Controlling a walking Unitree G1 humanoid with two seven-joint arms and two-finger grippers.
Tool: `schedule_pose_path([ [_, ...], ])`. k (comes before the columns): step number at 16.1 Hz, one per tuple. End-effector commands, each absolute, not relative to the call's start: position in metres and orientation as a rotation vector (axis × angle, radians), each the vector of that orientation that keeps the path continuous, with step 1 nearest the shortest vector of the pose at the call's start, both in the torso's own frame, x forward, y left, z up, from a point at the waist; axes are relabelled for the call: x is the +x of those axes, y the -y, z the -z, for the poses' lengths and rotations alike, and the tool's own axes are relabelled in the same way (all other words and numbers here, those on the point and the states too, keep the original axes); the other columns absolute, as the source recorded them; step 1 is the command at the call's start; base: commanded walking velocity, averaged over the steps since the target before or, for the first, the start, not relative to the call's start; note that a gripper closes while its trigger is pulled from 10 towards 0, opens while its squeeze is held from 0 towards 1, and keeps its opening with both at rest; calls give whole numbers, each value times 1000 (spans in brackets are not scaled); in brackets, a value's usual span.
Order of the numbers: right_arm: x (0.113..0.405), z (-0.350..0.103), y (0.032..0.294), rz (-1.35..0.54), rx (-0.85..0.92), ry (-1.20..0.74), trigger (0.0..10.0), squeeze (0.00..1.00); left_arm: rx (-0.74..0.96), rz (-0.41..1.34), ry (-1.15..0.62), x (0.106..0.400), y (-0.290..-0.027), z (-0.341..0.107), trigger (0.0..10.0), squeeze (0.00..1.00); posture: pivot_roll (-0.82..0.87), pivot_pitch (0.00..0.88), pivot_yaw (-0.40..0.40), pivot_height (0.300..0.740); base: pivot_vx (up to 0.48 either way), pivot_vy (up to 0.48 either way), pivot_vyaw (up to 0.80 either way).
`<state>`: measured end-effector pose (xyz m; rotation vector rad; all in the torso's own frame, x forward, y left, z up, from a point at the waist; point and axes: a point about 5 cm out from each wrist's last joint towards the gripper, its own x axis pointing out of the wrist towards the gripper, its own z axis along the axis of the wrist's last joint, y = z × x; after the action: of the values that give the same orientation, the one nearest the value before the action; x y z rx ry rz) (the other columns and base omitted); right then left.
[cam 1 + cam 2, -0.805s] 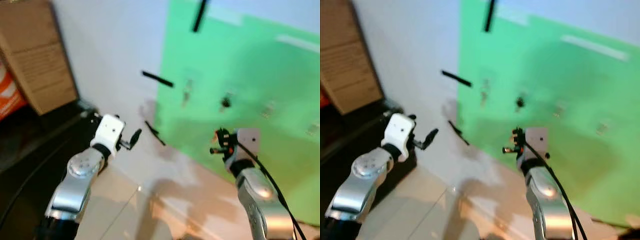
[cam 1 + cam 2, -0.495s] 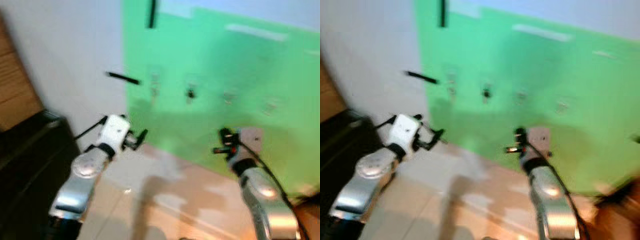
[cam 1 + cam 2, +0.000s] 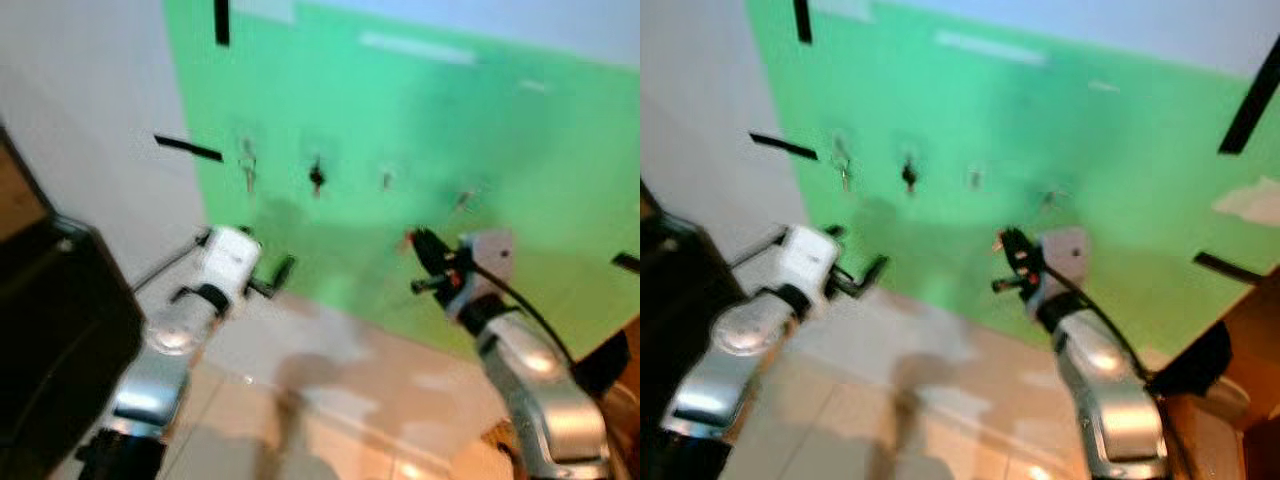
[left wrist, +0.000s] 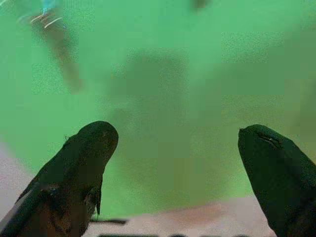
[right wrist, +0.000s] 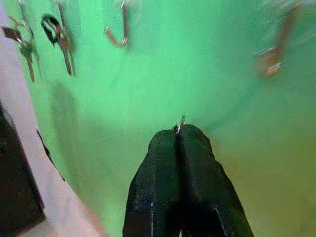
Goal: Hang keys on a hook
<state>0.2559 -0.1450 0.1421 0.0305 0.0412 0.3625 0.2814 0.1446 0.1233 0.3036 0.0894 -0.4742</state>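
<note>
A green board (image 3: 420, 130) on the wall carries a row of small hooks. Keys hang on the two left hooks (image 3: 247, 166) (image 3: 316, 178); the same keys appear in the right wrist view (image 5: 24, 45) (image 5: 59, 35). Two hooks further right (image 3: 386, 180) (image 3: 463, 198) look bare, and one of them (image 5: 118, 34) is curved and metal. My right gripper (image 3: 424, 252) is raised in front of the board, just below the hook row, shut, with a thin metal key tip (image 5: 180, 123) poking from between its fingers. My left gripper (image 4: 177, 138) is open and holds nothing, low by the board's left part (image 3: 281, 271).
A black cabinet (image 3: 50, 330) stands at the left. Black tape strips (image 3: 188, 148) (image 3: 221, 20) mark the white wall, and more strips (image 3: 1248, 95) sit on the board's right. Pale floor tiles (image 3: 350, 400) lie below. A brown piece of furniture (image 3: 1230, 390) is at the lower right.
The camera has swung right, so the board and hooks have slid left in view. My right gripper sits a little higher, closer to the hook row. The left gripper stays open.
</note>
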Motion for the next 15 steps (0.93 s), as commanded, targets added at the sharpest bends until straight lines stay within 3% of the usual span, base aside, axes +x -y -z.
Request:
schedule_pose_path([
  [1, 256, -149, 140, -402, 52, -17, 10000, 0, 320, 475, -52, 284, -150, -133, 10000, 0, -11, 0, -39, 740, 0, 0, 0],
  [8, 268, -175, 131, -490, 131, 47, 10000, 0, 221, 853, -41, 269, -135, -155, 10000, 0, 13, 0, -53, 740, 0, 0, 0],
  [15, 277, -185, 121, -520, 178, 55, 10000, 0, 212, 913, -69, 267, -136, -156, 10000, 0, 15, 0, -51, 740, 0, 0, 0],
])
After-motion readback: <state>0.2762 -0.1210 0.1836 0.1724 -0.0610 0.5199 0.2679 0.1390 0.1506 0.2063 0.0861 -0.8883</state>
